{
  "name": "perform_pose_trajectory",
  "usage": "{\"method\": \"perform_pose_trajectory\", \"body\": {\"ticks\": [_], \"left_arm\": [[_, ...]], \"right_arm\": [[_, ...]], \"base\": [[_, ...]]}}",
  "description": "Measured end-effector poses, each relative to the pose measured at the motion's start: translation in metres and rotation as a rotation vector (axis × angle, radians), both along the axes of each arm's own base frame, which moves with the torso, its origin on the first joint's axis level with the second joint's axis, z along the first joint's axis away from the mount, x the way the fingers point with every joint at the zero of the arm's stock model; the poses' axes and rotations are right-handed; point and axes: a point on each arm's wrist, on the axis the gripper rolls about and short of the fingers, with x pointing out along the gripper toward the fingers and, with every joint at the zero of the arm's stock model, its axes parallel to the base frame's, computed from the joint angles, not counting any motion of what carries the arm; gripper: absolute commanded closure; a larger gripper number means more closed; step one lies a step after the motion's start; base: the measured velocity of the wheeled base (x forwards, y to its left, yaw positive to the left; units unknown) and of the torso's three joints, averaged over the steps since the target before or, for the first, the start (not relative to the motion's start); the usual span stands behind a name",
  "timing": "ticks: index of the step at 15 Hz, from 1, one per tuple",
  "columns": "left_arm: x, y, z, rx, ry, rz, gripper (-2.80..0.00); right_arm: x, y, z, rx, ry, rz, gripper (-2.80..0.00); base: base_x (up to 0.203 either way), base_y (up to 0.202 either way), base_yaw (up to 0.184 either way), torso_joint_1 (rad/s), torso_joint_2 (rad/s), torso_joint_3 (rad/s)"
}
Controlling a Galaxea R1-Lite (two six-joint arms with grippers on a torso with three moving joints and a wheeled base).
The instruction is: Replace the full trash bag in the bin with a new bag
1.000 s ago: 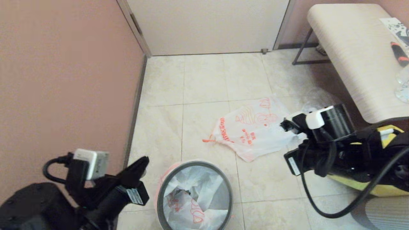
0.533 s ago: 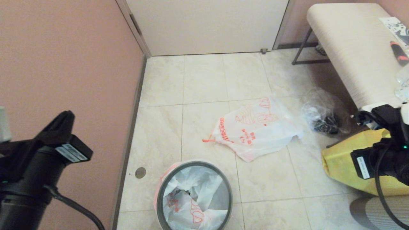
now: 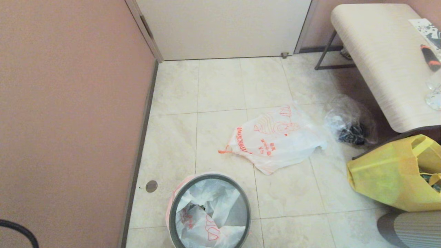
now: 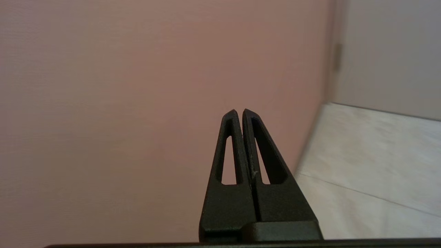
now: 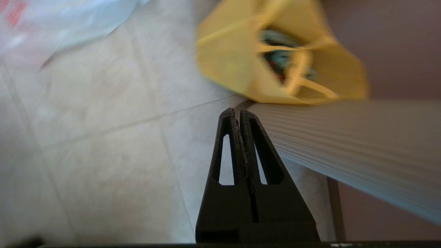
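The bin stands on the tiles at the near centre, its dark grey hoop in place. A limp white bag with orange print, the new bag, lines the bin, and no bottles show in it. The full trash bag lies puffed up on the floor beyond the bin; its contents do not show clearly. A corner of that bag appears in the right wrist view. Neither arm is in the head view. My left gripper is shut and empty, facing the pink wall. My right gripper is shut and empty, high over the floor at the near right.
A yellow tote bag sits at the right, with a clear bag of dark contents behind it. A pale bench overhangs them. The pink wall runs along the left. A ribbed grey object is at the near right.
Both arms have pulled back out of the head view, the left one leftward and the right one rightward. The bin and the bags have not moved.
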Motion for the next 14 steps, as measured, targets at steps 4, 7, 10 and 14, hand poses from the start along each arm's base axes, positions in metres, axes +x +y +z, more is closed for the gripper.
{"method": "perform_pose_trajectory", "body": {"ticks": [4,7,10,14], "left_arm": [[-0.042,0.009,-0.009,-0.021,-0.003,0.026,0.0],[-0.067,0.013,-0.034,-0.043,0.053,0.038,0.0],[-0.083,0.014,-0.055,-0.045,0.064,0.091,0.0],[-0.095,0.013,-0.086,-0.014,0.132,0.073,0.0]], "right_arm": [[-0.057,-0.009,0.0,0.004,-0.071,-0.058,0.0],[-0.1,-0.012,-0.01,0.004,-0.089,-0.089,0.0],[-0.133,-0.012,-0.023,-0.002,-0.113,-0.092,0.0],[-0.156,-0.012,-0.047,-0.012,-0.137,-0.069,0.0]], "base": [[0.0,0.0,0.0,0.0,0.0,0.0],[0.0,0.0,0.0,0.0,0.0,0.0],[0.0,0.0,0.0,0.0,0.0,0.0],[0.0,0.0,0.0,0.0,0.0,0.0]]}}
